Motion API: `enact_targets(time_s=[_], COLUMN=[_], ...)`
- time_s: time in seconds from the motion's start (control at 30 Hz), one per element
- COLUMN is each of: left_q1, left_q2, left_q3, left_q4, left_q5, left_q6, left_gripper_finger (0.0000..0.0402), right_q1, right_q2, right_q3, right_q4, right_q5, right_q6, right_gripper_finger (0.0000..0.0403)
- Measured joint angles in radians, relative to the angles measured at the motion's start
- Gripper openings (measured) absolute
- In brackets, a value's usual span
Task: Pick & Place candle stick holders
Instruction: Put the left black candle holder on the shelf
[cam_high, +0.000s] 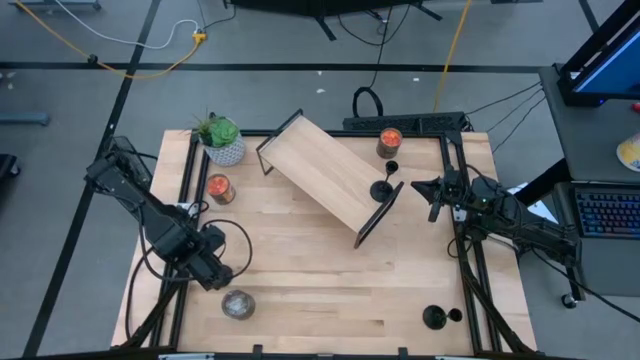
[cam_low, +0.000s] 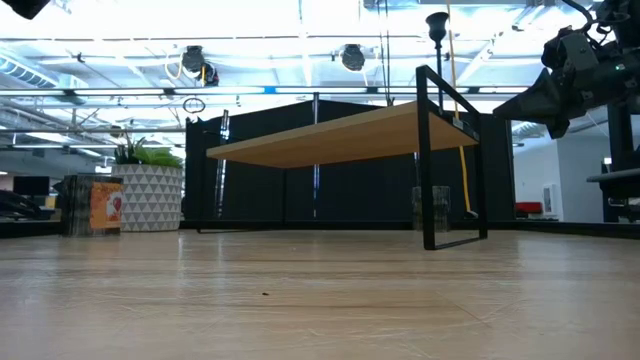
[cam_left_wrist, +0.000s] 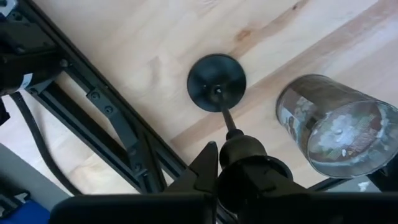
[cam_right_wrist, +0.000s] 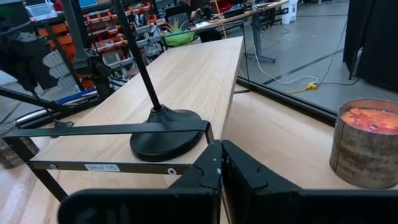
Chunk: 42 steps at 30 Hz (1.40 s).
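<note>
Evidently the left claw (cam_high: 214, 270), low over the left edge of the pale wooden counter (cam_high: 320, 280), is closed on the cup end of a small black goblet-shaped candle stick holder (cam_left_wrist: 216, 83); its round base points down at the wood, so I judge it is gripped by the top to travel upright. Just beside it stands a clear glass jar with a pale candle (cam_high: 238, 304); further back are an orange candle jar (cam_high: 219, 188) and a green plant in a white patterned pot (cam_high: 222, 140).

In the middle a light wooden shelf on a black metal frame (cam_high: 330, 175) sits at an angle; a second black holder (cam_high: 383, 189) stands upright at its right end, probably set there as the goal. The right claw (cam_high: 432, 190) hovers just beside that end, fingers pinched together on nothing. Behind is another orange jar (cam_high: 389, 142); the third holder (cam_high: 434, 318) waits at the counter's near right corner.

Counted: three holders; three jars; one plant; one shelf.
</note>
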Motion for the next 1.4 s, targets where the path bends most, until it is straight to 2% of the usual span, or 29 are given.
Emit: enact_targets(time_s=[0.2, 0.33, 0.57, 0.73, 1.03, 1.3, 1.4], left_q1=[0.000, 0.002, 0.016, 0.059, 0.181, 0.295, 0.333], left_q2=[-0.033, -0.078, -0.160, -0.205, -0.191, -0.074, -0.007], left_q3=[-0.002, -0.007, -0.006, 0.008, 0.174, 0.342, 0.405], left_q4=[-0.006, -0.076, -0.100, -0.041, 0.000, 0.096, 0.155], left_q5=[-0.007, -0.054, -0.048, -0.059, -0.127, -0.134, -0.133], left_q6=[0.003, -0.028, -0.066, -0.037, 0.102, 0.294, 0.384], left_gripper_finger=[0.0018, 0.0015, 0.0014, 0.0014, 0.0014, 0.0014, 0.0014], right_q1=[0.000, 0.000, 0.000, 0.000, 0.000, 0.000, 0.000], right_q2=[0.000, 0.000, 0.000, 0.000, 0.000, 0.008, 0.028], right_q3=[0.000, 0.000, 0.000, 0.000, 0.000, 0.000, -0.001], right_q4=[0.000, 0.004, 0.026, 0.132, 0.236, 0.237, 0.290], right_q5=[0.000, 0.000, -0.007, -0.124, -0.315, -0.322, -0.383], right_q6=[0.000, 0.000, 0.001, 0.001, 0.034, 0.222, 0.233], right_gripper_finger=[0.0000, 0.0000, 0.0000, 0.0000, 0.0000, 0.0000, 0.0000])
